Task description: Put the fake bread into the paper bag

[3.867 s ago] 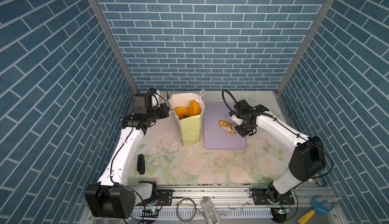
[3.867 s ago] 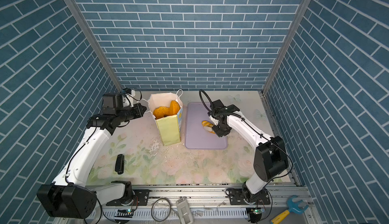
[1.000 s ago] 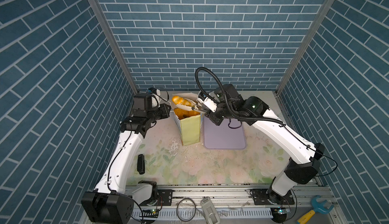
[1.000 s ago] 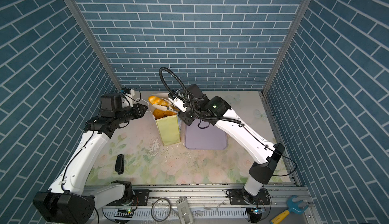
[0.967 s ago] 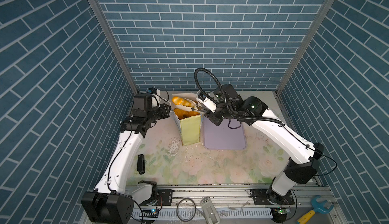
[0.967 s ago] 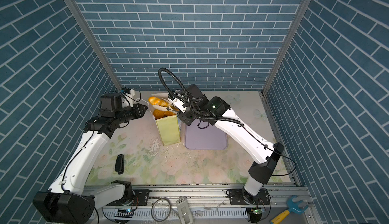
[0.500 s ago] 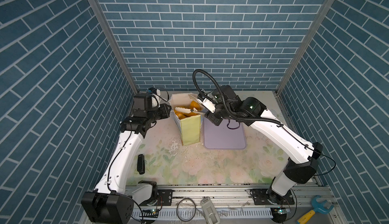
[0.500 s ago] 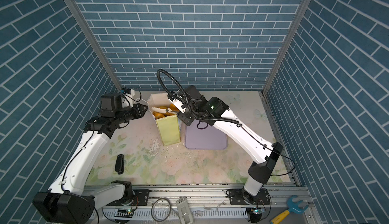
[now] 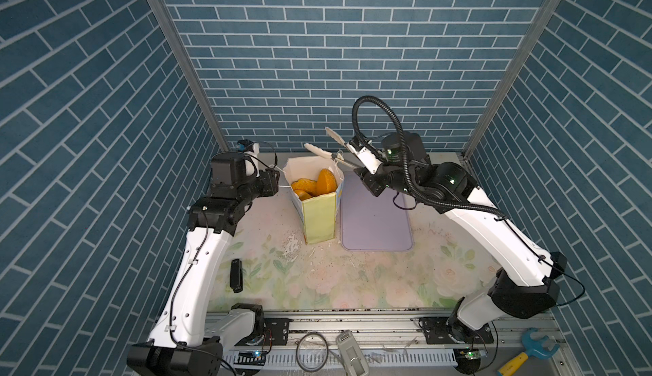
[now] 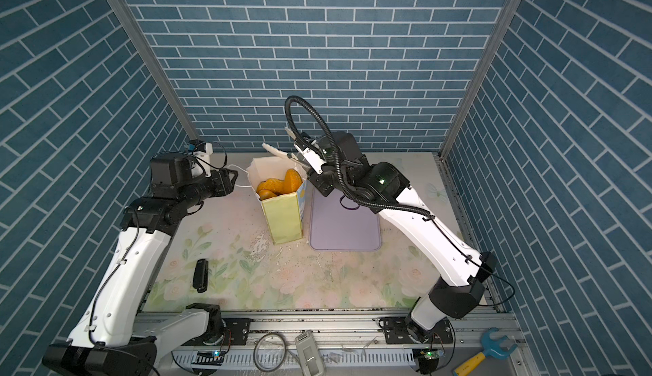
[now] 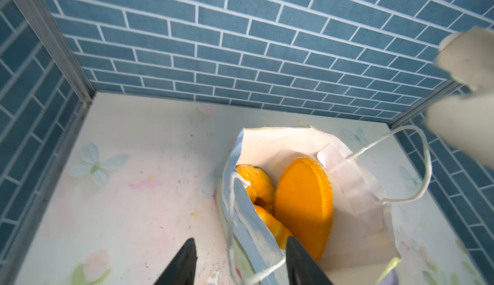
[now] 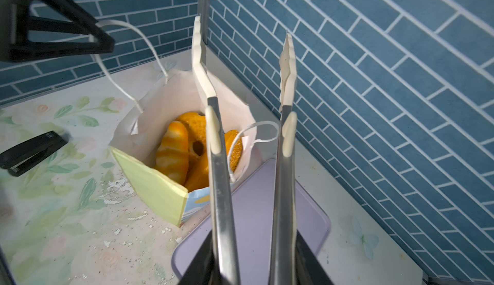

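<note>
The paper bag [image 9: 319, 215] stands upright just left of centre in both top views. The lilac tray [image 9: 374, 222] sits right next to it, on its right in the frame. All the fake bread [image 9: 315, 184] I can spot is down inside the bag. The right wrist view picks out a striped roll [image 12: 171, 150] and a twisted ring [image 12: 196, 132], and the left wrist view shows the seeded oval loaf [image 11: 304, 203] standing on end.

The right gripper [image 12: 252, 262] is clamped on a pair of metal tongs [image 12: 220, 190]. Their white tips [image 9: 317, 150] are spread apart and empty, showing just above the bag's mouth in a top view.

The left gripper [image 11: 241, 239] has its black fingers well apart, left of the bag at the outer end of a white cord handle [image 11: 230, 216]. I honestly can't tell if the cord touches either finger.
</note>
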